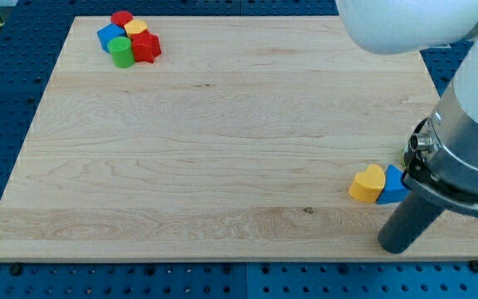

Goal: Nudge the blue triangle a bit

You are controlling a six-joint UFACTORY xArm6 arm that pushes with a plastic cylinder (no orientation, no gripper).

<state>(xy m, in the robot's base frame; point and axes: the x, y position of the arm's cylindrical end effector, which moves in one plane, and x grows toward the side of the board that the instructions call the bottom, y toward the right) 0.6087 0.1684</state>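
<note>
Nudging time: my tip (398, 247), holding nothing, sits just in front of the blue triangle (394, 186); next, one small push.

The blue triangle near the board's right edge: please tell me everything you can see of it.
The blue triangle is a small, solid blue block with a matte painted look, lying flat on the wooden board near its right edge. Its left side touches the yellow heart. The arm hides its right part. My tip is visible, at the lower end of the rod.

You have a pale wood-grain surface (222, 149), a yellow heart (368, 184), a blue triangle (395, 186), a green cylinder (122, 52), and a red star (146, 47).
</note>
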